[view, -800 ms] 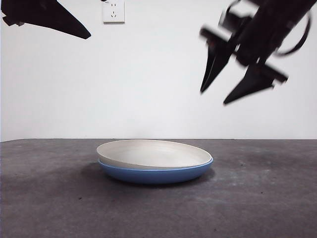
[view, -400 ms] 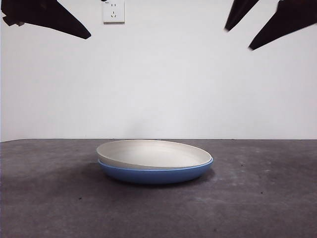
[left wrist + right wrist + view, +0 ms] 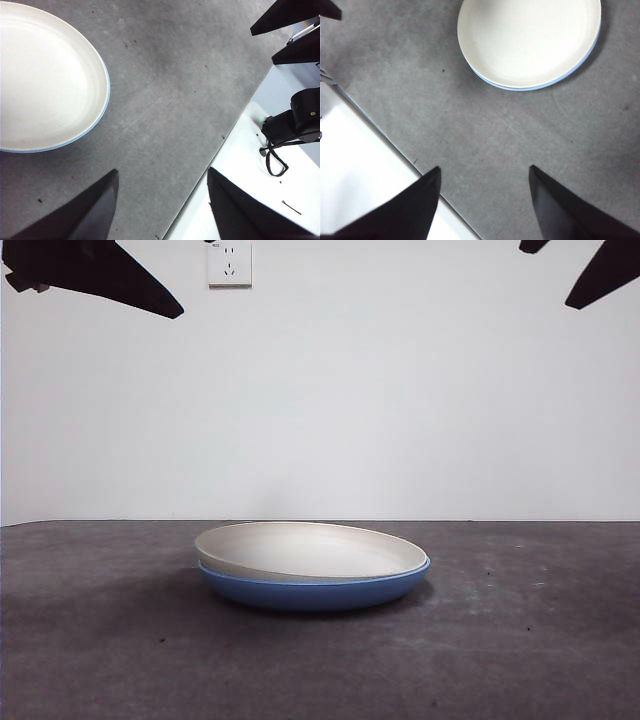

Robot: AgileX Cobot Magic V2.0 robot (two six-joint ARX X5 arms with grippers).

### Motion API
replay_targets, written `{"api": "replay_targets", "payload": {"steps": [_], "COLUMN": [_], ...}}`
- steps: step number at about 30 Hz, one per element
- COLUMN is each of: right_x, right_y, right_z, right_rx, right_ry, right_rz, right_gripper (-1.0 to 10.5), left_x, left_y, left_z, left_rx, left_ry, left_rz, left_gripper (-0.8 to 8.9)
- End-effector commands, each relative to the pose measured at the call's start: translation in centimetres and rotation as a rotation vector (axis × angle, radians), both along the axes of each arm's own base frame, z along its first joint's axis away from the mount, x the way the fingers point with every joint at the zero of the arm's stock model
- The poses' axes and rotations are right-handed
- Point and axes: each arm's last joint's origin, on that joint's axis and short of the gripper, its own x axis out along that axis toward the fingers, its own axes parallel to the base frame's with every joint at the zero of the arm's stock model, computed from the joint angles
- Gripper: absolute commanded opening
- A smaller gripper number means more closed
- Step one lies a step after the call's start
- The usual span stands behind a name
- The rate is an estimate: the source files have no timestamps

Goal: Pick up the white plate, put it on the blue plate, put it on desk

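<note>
The white plate rests nested inside the blue plate on the desk, in the middle of the front view. Only a thin blue rim shows under the white plate in the right wrist view and beside the white plate in the left wrist view. My right gripper hangs open high above the desk, its black tips at the front view's top right corner. My left gripper is open and empty too, high at the top left.
A white wall with a power socket stands behind the desk. The desk's edge borders a white floor area. The other arm's jaws and a black cable show off the desk's side in the left wrist view.
The right gripper has risen up and to the right, from above the plates to the top right corner. The plates and the left arm have stayed still.
</note>
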Motion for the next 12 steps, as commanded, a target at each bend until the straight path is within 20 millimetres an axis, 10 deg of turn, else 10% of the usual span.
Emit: {"api": "replay_targets", "payload": {"steps": [1,12], "right_x": [0.11,0.08], "right_y": [0.24,0.23], "right_z": [0.50,0.47], "right_rx": [0.007,0.004], "right_ry": [-0.026,-0.025], "right_rz": [0.021,0.025], "right_gripper": [2.8,2.1], "left_x": [0.07,0.06], "left_y": [-0.19,-0.18], "left_z": [0.17,0.15], "left_rx": [-0.004,-0.003], "left_ry": [-0.010,-0.008], "left_rz": [-0.010,-0.010], "left_gripper": [2.81,2.45]}}
